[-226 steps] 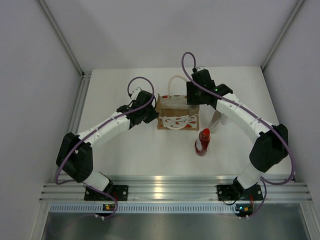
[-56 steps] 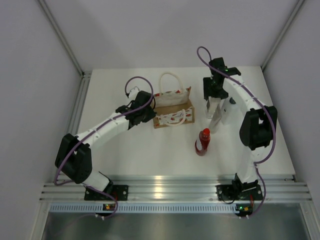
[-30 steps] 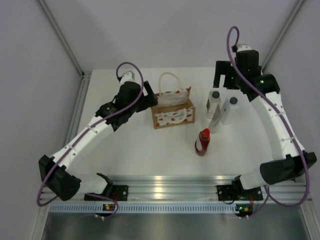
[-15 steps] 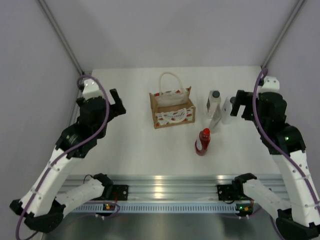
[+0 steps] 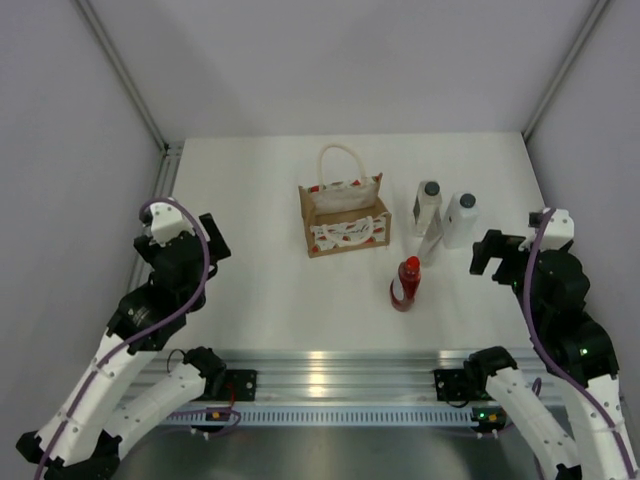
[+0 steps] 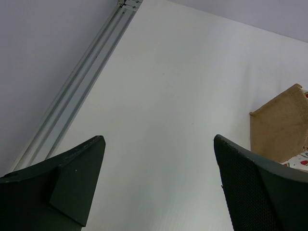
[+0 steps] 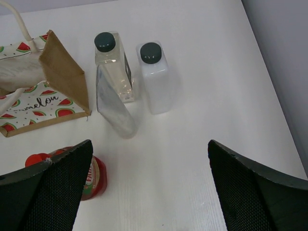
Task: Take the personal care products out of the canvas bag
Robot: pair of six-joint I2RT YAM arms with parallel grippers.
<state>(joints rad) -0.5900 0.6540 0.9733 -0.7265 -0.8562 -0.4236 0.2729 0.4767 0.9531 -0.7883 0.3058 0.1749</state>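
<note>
Three products stood on the table (image 5: 250, 290) right of the bag (image 5: 342, 215): white bottle (image 5: 459, 218), clear bottle (image 5: 428, 205), red bottle (image 5: 406, 284). The bag looked empty, the left gripper (image 6: 158, 159) and right gripper (image 7: 149, 159) gaped and held nothing, and the task was judged complete.

We log the bag (image 5: 345, 236) as tan, with a white panel, a red-green watermelon print and white handles. One bottle (image 7: 155, 77) is white with a dark grey cap. The slim bottle (image 7: 113, 65) is clear-pale with a dark cap. The third bottle (image 5: 405, 285) is red with a white label. The table (image 5: 250, 180) is white. The arms (image 5: 110, 365) are white and black.
</note>
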